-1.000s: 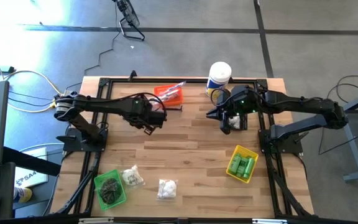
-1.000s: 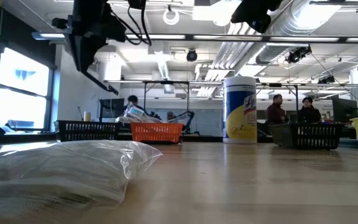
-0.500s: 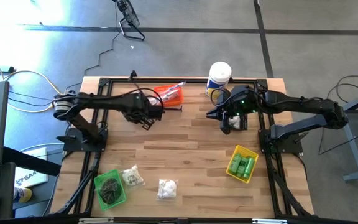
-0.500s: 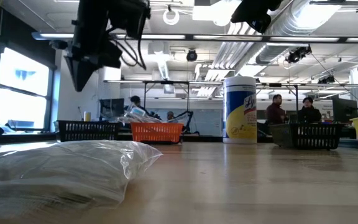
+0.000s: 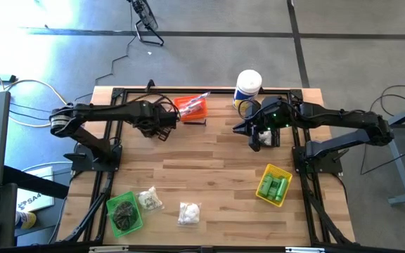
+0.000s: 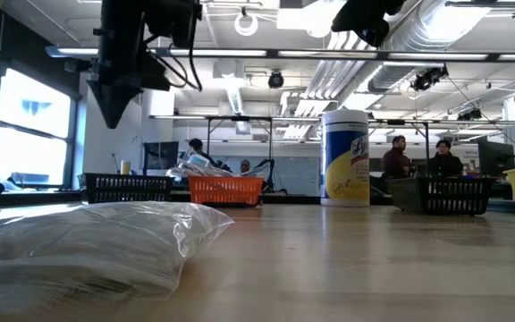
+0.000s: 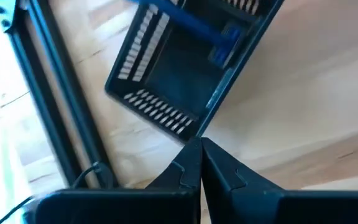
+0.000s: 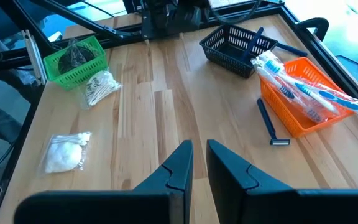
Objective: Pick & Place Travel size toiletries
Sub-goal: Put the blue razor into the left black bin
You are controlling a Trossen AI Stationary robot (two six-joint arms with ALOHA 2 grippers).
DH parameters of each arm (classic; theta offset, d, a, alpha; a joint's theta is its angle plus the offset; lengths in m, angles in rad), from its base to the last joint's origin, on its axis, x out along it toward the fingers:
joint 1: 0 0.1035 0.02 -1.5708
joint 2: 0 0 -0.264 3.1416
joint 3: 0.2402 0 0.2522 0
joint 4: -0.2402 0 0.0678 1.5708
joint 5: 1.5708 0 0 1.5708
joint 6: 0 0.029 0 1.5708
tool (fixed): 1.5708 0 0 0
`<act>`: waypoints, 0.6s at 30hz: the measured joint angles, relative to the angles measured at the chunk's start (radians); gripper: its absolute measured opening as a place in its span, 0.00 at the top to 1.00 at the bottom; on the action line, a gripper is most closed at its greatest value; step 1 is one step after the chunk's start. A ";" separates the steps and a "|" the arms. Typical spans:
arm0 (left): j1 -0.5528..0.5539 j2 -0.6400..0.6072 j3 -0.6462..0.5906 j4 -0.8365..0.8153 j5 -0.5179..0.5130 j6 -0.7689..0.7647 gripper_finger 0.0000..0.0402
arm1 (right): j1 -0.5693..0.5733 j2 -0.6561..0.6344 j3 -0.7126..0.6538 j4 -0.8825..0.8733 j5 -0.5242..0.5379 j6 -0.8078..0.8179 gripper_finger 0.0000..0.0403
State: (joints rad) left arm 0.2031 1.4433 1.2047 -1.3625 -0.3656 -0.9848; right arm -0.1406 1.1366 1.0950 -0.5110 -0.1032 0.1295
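My left gripper hangs shut with nothing in it above the table, beside a black bin that holds a blue stick. It points steeply down. My right gripper waits at the far right, its fingers a narrow gap apart around nothing. An orange bin holds clear-wrapped packets. A dark razor lies flat on the wood beside it. A green bin holds a dark bundle. A bag of sticks and a bag of white puffs lie on the table.
A tall white canister with a yellow label stands at the far edge. A yellow bin with green bottles sits near right. A clear bag lies close to the low camera. Bare wood spans the middle. People stand in the room behind.
My left gripper has moved toward the table's far edge and a little left, sinking slightly, and now stands by the black bin. Its fingers have shut on nothing.
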 joint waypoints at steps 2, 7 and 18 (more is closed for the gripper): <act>0.000 -0.026 0.001 0.008 -0.022 -0.016 1.00 | 0.000 0.000 0.000 0.003 0.000 0.000 0.91; 0.000 -0.105 0.001 0.052 -0.124 -0.037 1.00 | 0.000 0.000 0.000 0.018 0.000 -0.002 0.91; 0.044 -0.166 0.001 0.296 -0.144 0.211 1.00 | 0.000 0.000 0.000 0.032 0.000 -0.003 0.91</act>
State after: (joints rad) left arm 0.2474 1.2774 1.2053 -1.0661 -0.5098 -0.7735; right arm -0.1410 1.1366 1.0950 -0.4788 -0.1032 0.1268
